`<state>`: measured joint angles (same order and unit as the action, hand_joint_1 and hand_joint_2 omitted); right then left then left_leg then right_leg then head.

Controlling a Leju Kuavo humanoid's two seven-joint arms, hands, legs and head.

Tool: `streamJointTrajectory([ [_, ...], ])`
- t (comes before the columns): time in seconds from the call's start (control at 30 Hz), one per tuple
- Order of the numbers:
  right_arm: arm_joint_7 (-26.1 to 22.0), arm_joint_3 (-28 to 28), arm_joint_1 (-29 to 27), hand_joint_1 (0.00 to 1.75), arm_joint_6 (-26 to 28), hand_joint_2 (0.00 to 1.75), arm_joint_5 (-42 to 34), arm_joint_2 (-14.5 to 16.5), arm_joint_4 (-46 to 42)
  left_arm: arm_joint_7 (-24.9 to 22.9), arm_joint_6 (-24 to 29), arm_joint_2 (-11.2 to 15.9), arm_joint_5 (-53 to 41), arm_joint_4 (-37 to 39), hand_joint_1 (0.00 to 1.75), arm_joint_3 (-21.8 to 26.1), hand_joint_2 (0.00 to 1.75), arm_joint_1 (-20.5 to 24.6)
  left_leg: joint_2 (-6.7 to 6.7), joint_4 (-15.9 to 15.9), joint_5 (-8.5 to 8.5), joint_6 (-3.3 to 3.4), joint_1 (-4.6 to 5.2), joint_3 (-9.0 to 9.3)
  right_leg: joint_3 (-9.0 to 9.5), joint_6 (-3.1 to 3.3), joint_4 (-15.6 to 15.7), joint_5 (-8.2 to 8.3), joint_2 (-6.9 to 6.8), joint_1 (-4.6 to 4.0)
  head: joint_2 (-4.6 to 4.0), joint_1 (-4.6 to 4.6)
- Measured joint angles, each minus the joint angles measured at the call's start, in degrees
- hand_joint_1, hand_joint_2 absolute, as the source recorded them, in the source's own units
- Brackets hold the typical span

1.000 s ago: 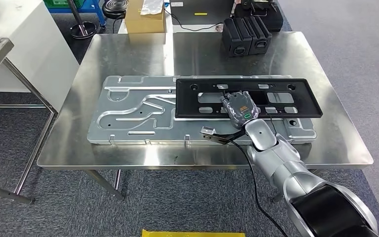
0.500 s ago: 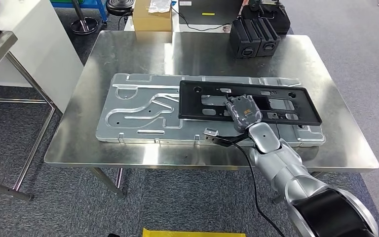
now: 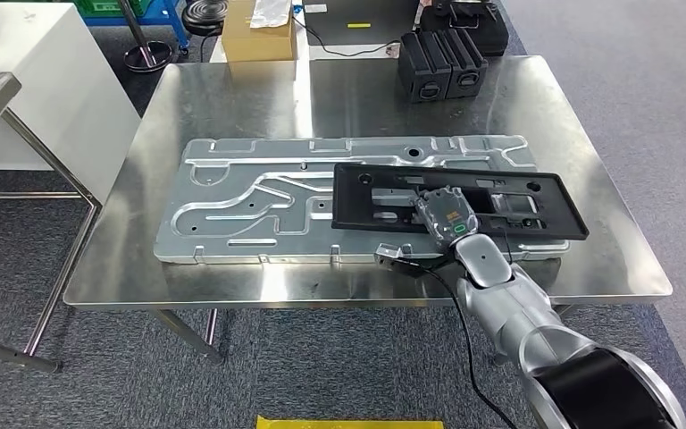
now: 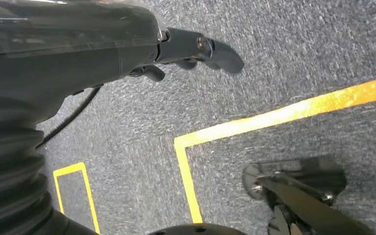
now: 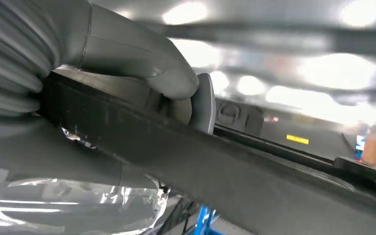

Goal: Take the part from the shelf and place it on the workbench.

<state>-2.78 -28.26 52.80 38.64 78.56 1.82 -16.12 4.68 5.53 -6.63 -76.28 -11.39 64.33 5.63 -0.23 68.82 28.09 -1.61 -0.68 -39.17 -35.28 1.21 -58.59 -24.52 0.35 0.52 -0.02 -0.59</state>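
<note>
Gripping the black part [image 3: 458, 198] over the workbench [image 3: 232, 98], the right hand [image 3: 445, 213] shows no readable writing.

Long black plastic frame part [image 3: 457, 201] with cutouts is held slightly tilted above the right half of the stamped metal panel [image 3: 259, 201] on the steel workbench [image 3: 232, 98].

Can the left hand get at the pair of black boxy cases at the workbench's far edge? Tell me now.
Probably not as things stand. The left hand hangs low over grey carpet with yellow floor lines, while the black boxy cases sit at the far edge of the steel workbench, beyond the large stamped metal plate.
</note>
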Motion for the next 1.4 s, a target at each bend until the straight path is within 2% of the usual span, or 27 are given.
streamJointTrajectory([
  [0.07, 0.03, 0.27, -0.49, 1.75, 0.03, 1.75, -0.4, -0.13, 0.12, 0.32, 0.05, 0.46, -0.14, 0.0, 0.0, -0.03, 1.75, -0.2, -0.04, -7.09, -2.6, 0.36, 0.08, 3.49, -0.13, -0.38, -0.48, -0.34, 0.07, -0.2, 0.0, -0.01],
  [0.1, 0.03, 0.45, -0.74, 1.75, 0.05, 1.75, -0.59, -0.27, 0.18, 0.48, 0.07, 0.62, -0.24, 0.0, 0.0, -0.06, 1.75, -0.27, -0.08, -8.95, -2.96, 0.57, 0.14, 4.35, -0.22, -0.61, -0.63, -0.4, 0.08, -0.29, 0.0, -0.03],
  [0.2, -0.06, 0.86, -1.68, 1.75, 0.11, 1.75, -0.9, -0.76, 0.43, 0.95, 0.1, 1.12, -0.47, 0.0, 0.0, -0.23, 1.75, -0.6, -0.06, -9.85, -3.0, 1.38, 0.16, 4.59, -0.34, -1.39, -0.61, -0.35, 0.09, -0.32, 0.0, -0.02],
  [0.27, -0.25, 1.03, -2.14, 0.87, 0.11, 1.75, -1.09, -1.16, 0.55, 1.36, 0.11, 1.42, -0.41, 0.0, 0.0, -0.32, 1.75, -0.73, 0.1, -10.28, -3.33, 2.1, -0.01, 4.72, -1.17, -1.97, -2.48, -1.79, 0.02, -0.22, 0.0, -0.16],
  [0.33, -0.42, 1.31, -2.62, 0.0, 0.14, 1.75, -1.54, -1.48, 0.62, 1.66, 0.15, 1.75, -0.31, 0.0, 0.0, -0.37, 1.75, -0.74, 0.24, -10.48, -3.47, 2.48, -0.1, 4.75, -3.98, -2.4, -8.71, -5.23, -0.06, -0.03, 0.0, -0.35],
  [0.37, -0.47, 1.49, -2.94, 0.0, 0.24, 1.75, -1.78, -1.57, 0.64, 1.76, 0.26, 1.92, -0.19, 0.0, 0.0, -0.38, 1.31, -0.75, 0.27, -10.47, -3.47, 2.52, -0.09, 4.75, -5.78, -2.57, -12.54, -6.86, -0.06, 0.07, 0.0, -0.38],
  [0.4, -0.52, 1.68, -3.24, 0.0, 0.37, 1.75, -1.96, -1.64, 0.66, 1.84, 0.43, 2.05, -0.03, 0.0, 0.0, -0.38, 0.87, -0.79, 0.28, -10.47, -3.45, 2.53, -0.1, 4.77, -7.16, -2.72, -15.39, -7.7, -0.07, 0.19, 0.0, -0.38],
  [0.43, -0.55, 1.86, -3.46, 0.0, 0.52, 1.75, -2.08, -1.69, 0.67, 1.9, 0.67, 2.15, 0.18, 0.0, 0.0, -0.38, 0.44, -0.83, 0.28, -10.46, -3.42, 2.51, -0.11, 4.82, -7.7, -2.82, -16.38, -7.5, -0.09, 0.32, 0.0, -0.39],
  [0.47, -0.58, 2.08, -3.55, 0.0, 0.67, 1.75, -2.19, -1.74, 0.67, 1.96, 0.94, 2.2, 0.36, 0.0, 0.0, -0.37, 0.0, -0.87, 0.28, -10.45, -3.37, 2.45, -0.14, 4.93, -7.05, -2.86, -15.02, -6.22, -0.13, 0.45, 0.0, -0.39],
  [0.53, -0.59, 2.5, -3.5, 0.0, 0.9, 1.75, -2.37, -1.81, 0.6, 2.0, 1.54, 2.23, 0.47, 0.0, 0.0, -0.36, 0.0, -0.92, 0.25, -10.41, -3.22, 2.17, -0.21, 5.19, -3.19, -2.76, -7.35, -2.5, -0.27, 0.68, 0.0, -0.4],
  [0.57, -0.59, 2.69, -3.43, 0.0, 1.08, 1.75, -2.44, -1.84, 0.57, 2.0, 1.84, 2.24, 0.43, 0.0, 0.0, -0.36, 0.0, -0.9, 0.18, -10.35, -3.12, 1.92, -0.17, 5.27, -1.34, -2.61, -3.71, -1.2, -0.3, 0.61, 0.0, -0.38],
  [0.6, -0.61, 2.86, -3.35, 0.0, 1.26, 1.75, -2.5, -1.86, 0.52, 2.0, 2.07, 2.26, 0.38, 0.0, 0.0, -0.36, 0.0, -0.88, 0.12, -10.32, -3.06, 1.61, -0.12, 5.32, -0.17, -2.41, -1.38, -0.62, -0.3, 0.49, 0.0, -0.36],
  [0.7, -0.71, 3.57, -3.09, 0.0, 1.61, 1.75, -2.64, -1.9, 0.41, 2.1, 2.36, 2.35, 0.22, 0.0, 0.0, -0.36, 0.0, -0.88, -0.01, -10.57, -3.06, 0.54, -0.09, 5.54, 0.42, -1.54, -0.2, -0.49, -0.21, 0.1, 0.0, -0.32],
  [0.77, -0.72, 4.11, -2.83, 0.0, 1.69, 1.75, -2.75, -1.92, 0.35, 2.47, 2.39, 2.41, 0.17, 0.0, 0.0, -0.36, 0.0, -0.9, 0.01, -9.27, -1.93, 0.02, -0.24, 5.17, 0.74, -0.72, 0.33, -0.16, -0.29, 0.26, 0.0, -0.23],
  [0.8, -0.72, 4.43, -2.72, 0.0, 1.72, 1.75, -2.87, -1.98, 0.31, 2.74, 2.4, 2.44, 0.17, 0.0, 0.0, -0.36, 0.0, -0.9, 0.02, -6.99, -0.44, -0.12, -0.3, 4.26, 0.86, -0.37, 0.56, -0.02, -0.35, 0.37, 0.0, -0.12],
  [0.87, -0.72, 5.13, -2.62, 0.0, 1.73, 1.75, -3.16, -2.15, 0.25, 3.15, 2.48, 2.49, 0.17, 0.0, 0.0, -0.36, 0.0, -0.94, 0.04, 0.32, 3.5, -0.33, -0.37, 1.17, 0.83, 0.0, 0.6, 0.05, -0.44, 0.26, 0.0, 0.08],
  [0.9, -0.76, 5.61, -2.62, 0.0, 1.73, 1.75, -3.41, -2.35, 0.2, 3.37, 2.53, 2.54, 0.17, 0.0, 0.0, -0.36, 0.0, -1.0, 0.04, 3.72, 4.86, -0.44, -0.39, -0.27, 0.79, 0.05, 0.56, 0.05, -0.45, 0.2, 0.0, 0.08],
  [0.93, -0.85, 6.11, -2.61, 0.0, 1.73, 1.75, -3.66, -2.53, 0.14, 3.6, 2.59, 2.58, 0.19, 0.0, 0.0, -0.36, 0.0, -1.06, 0.04, 5.59, 5.29, -0.52, -0.4, -1.01, 0.75, 0.06, 0.51, 0.05, -0.44, 0.17, 0.0, 0.08],
  [0.97, -0.98, 6.71, -2.6, 0.0, 1.73, 1.75, -4.03, -2.79, 0.05, 3.88, 2.66, 2.63, 0.23, 0.0, 0.0, -0.36, 0.0, -1.1, 0.05, 5.45, 4.68, -0.55, -0.43, -0.79, 0.73, 0.03, 0.42, 0.05, -0.43, 0.17, 0.0, 0.08],
  [1.0, -1.16, 7.35, -2.58, 0.0, 1.73, 1.75, -4.43, -3.07, -0.12, 4.17, 2.72, 2.66, 0.27, 0.0, 0.0, -0.36, 0.0, -1.11, 0.06, 3.06, 3.12, -0.54, -0.47, 0.52, 0.73, -0.04, 0.29, 0.02, -0.42, 0.2, 0.0, 0.08],
  [1.03, -1.37, 8.05, -2.55, 0.0, 1.72, 1.75, -4.87, -3.3, -0.33, 4.43, 2.8, 2.69, 0.32, 0.0, 0.0, -0.36, 0.0, -1.09, 0.06, -0.86, 1.17, -0.5, -0.55, 2.56, 0.7, -0.2, 0.08, -0.04, -0.4, 0.22, 0.0, 0.1],
  [1.1, -1.96, 9.63, -2.48, 0.0, 1.7, 1.75, -5.93, -3.95, -0.75, 4.93, 2.93, 2.75, 0.47, 0.0, 0.0, -0.36, 0.0, -0.98, 0.0, -7.61, -1.12, -0.14, -0.52, 5.9, 0.41, -0.8, -0.49, -0.22, -0.37, 0.03, 0.0, 0.08],
  [1.13, -2.25, 10.41, -2.44, 0.0, 1.69, 1.75, -6.48, -4.26, -0.86, 5.17, 3.0, 2.76, 0.56, 0.0, 0.0, -0.36, 0.0, -0.96, -0.05, -9.15, -1.42, 0.17, -0.47, 6.54, 0.24, -1.16, -0.66, -0.21, -0.36, -0.1, 0.0, 0.03],
  [1.23, -3.32, 12.64, -2.11, 0.0, 0.93, 1.75, -8.53, -5.17, -0.9, 5.93, 3.26, 2.76, 0.91, 0.0, 0.0, -0.36, 0.0, -1.02, -0.08, -9.64, -1.78, 1.34, -0.27, 6.25, -0.1, -2.18, -0.63, 0.05, -0.31, 0.05, 0.0, -0.06],
  [1.27, -3.8, 13.41, -1.89, 0.0, 0.23, 1.75, -9.36, -5.46, -0.9, 6.21, 3.39, 2.76, 1.04, 0.0, 0.0, -0.36, 0.0, -0.97, -0.03, -9.83, -2.02, 1.75, -0.29, 6.2, -0.4, -2.46, -1.18, -0.42, -0.29, 0.18, 0.0, -0.11],
  [1.33, -4.62, 15.02, -1.31, 0.0, -1.74, 1.75, -10.88, -5.92, -0.88, 6.79, 3.68, 2.77, 1.27, 0.0, 0.0, -0.34, 0.0, -0.77, 0.07, -10.14, -2.43, 2.39, -0.4, 6.03, -2.55, -2.93, -5.75, -3.3, -0.29, 0.29, 0.0, -0.28],
  [1.4, -5.42, 16.69, -0.94, 0.0, -4.36, 1.75, -12.64, -6.18, -0.79, 7.49, 3.98, 2.78, 1.38, 0.0, 0.0, -0.31, 0.0, -0.64, 0.06, -10.16, -2.57, 2.61, -0.3, 5.77, -6.19, -3.2, -13.47, -6.85, -0.31, 0.27, 0.0, -0.4],
])
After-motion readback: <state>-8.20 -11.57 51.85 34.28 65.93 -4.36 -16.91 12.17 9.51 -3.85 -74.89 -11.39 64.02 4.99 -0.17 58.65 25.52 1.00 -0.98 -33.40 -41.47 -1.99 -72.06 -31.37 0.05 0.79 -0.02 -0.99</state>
